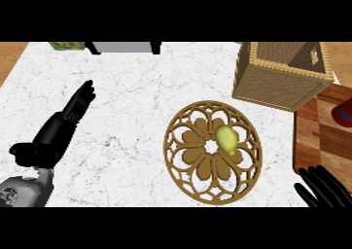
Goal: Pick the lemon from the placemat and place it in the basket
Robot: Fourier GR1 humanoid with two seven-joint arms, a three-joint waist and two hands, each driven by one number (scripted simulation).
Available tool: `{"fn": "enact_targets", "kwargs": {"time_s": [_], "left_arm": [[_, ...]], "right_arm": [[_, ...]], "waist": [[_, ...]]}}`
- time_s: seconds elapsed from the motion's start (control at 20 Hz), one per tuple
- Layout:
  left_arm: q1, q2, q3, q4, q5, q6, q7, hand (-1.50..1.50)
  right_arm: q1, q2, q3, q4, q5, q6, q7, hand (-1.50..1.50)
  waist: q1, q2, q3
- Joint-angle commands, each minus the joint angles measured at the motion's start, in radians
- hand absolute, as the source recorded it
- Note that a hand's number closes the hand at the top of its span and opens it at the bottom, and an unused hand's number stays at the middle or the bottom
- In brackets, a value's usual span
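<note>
A yellow-green lemon [226, 138] lies on a round brown openwork placemat [200, 180], a little right of its centre. The woven basket [279, 85] stands at the back right, beyond the placemat. My right hand [328, 188] shows at the lower right edge with straight fingers, open, right of the placemat and apart from the lemon. At the left, my left hand [64, 121] rests open with its fingers pointing up the counter, holding nothing.
A wooden cutting board [326, 146] lies at the right edge with a red object [347, 112] on it. A green-yellow box [67, 46] and a grey appliance [125, 47] stand along the back edge of the white marble counter [136, 97].
</note>
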Motion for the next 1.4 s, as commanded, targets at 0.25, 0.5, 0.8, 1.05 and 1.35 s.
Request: {"fn": "enact_targets", "kwargs": {"time_s": [0.25, 0.5, 0.8, 1.05, 1.35], "left_arm": [[-0.017, -0.015, 0.068, -0.016, -0.016, -0.066, 0.033, 0.0], [0.012, -0.04, 0.077, -0.011, -0.032, -0.103, 0.013, 0.0], [0.002, -0.072, 0.107, -0.014, -0.067, -0.126, 0.054, 0.0], [-0.039, -0.109, 0.155, -0.031, -0.096, -0.139, 0.099, 0.0], [-0.04, -0.155, 0.156, 0.046, -0.147, -0.163, 0.029, 0.0]], "right_arm": [[-0.249, 0.155, 0.036, 0.255, -0.002, -0.007, -0.027, -1.5], [-0.309, 0.262, 0.111, 0.406, 0.115, -0.106, -0.057, -1.5], [-0.432, 0.232, -0.058, 0.629, 0.006, -0.148, -0.201, -1.5], [-0.445, 0.276, -0.02, 0.632, 0.033, -0.141, -0.221, -1.5], [-0.407, 0.271, 0.0, 0.501, 0.024, -0.067, -0.198, -1.5]], "waist": [[0.007, 0.001, 0.0], [0.006, 0.001, 0.0], [0.005, 0.001, 0.0], [0.003, 0.001, 0.0], [0.0, 0.001, 0.0]]}}
